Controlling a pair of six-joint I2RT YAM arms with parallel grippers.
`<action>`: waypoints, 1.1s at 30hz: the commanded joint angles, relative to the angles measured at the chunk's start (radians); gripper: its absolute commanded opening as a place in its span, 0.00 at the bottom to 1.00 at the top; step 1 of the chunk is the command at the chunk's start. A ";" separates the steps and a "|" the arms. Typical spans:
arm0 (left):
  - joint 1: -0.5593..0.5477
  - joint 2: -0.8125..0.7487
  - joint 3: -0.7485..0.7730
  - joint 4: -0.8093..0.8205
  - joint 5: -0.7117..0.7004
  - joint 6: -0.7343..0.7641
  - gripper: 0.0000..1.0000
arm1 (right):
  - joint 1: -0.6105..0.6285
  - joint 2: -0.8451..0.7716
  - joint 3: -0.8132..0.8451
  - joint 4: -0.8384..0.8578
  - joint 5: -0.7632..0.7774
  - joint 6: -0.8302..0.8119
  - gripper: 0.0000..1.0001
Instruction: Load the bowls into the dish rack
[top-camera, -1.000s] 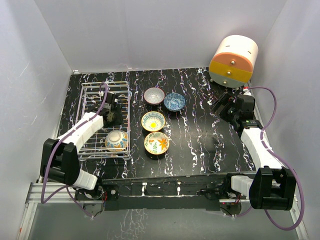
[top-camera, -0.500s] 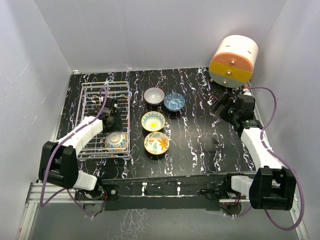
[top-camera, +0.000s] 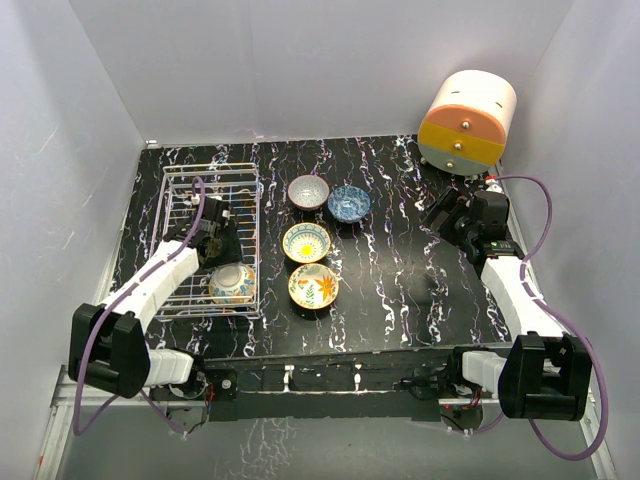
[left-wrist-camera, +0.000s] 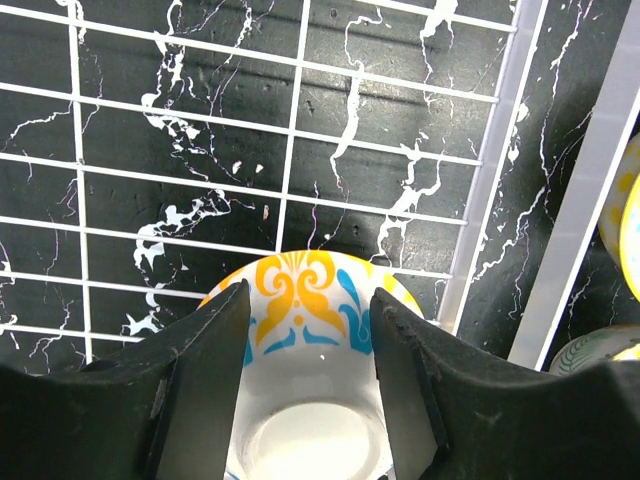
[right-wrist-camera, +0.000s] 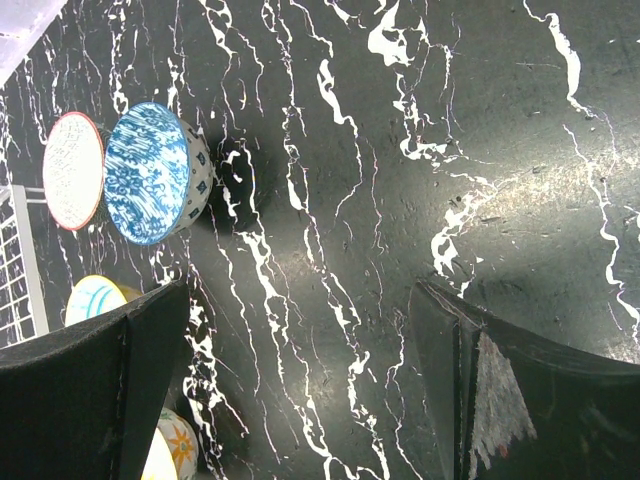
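At the left of the black, white-veined marble-look desk (top-camera: 400, 280) stands the rectangular white wire dish rack (top-camera: 210, 167). In its near right corner lies one small round ceramic bowl with a yellow-and-blue pattern on a pale outside (top-camera: 232, 282). Its pale base faces upward (the wrist view shows the foot ring).

The left end effector (top-camera: 216, 240) hangs over the middle of the rack, just on the far side of that bowl. Its black fingers (left-wrist-camera: 205, 380) stand apart and released, grasping nothing. In the left wrist view the bowl is wider than the gap and lies beyond the fingers, on the grid bars.

Right of the rack, four more bowls sit upright on the desk in a loose cluster, all outside the wire. A grey patterned one with a reddish rim (top-camera: 308, 192) is at the far left of the cluster, and a blue wave-painted one (top-camera: 349, 203) is just beside it on the right. Nearer sits a yellow-rimmed blue one (top-camera: 306, 242), and nearest of all an orange-yellow floral one (top-camera: 313, 286).

Well to the right, the right end effector (right-wrist-camera: 300, 290) is over bare desk, its fingers spread wide with nothing between them.

In the far right corner stands a big cream, orange and yellow chest of drawers.
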 joint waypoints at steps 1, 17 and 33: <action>-0.006 -0.050 -0.012 -0.041 0.009 -0.007 0.50 | -0.007 -0.029 -0.003 0.056 -0.010 0.001 0.95; -0.006 -0.011 0.018 0.000 0.003 0.001 0.50 | -0.007 -0.030 0.003 0.055 -0.010 -0.002 0.95; -0.007 -0.083 -0.050 -0.036 0.021 -0.011 0.50 | -0.007 -0.025 0.000 0.059 -0.014 0.001 0.95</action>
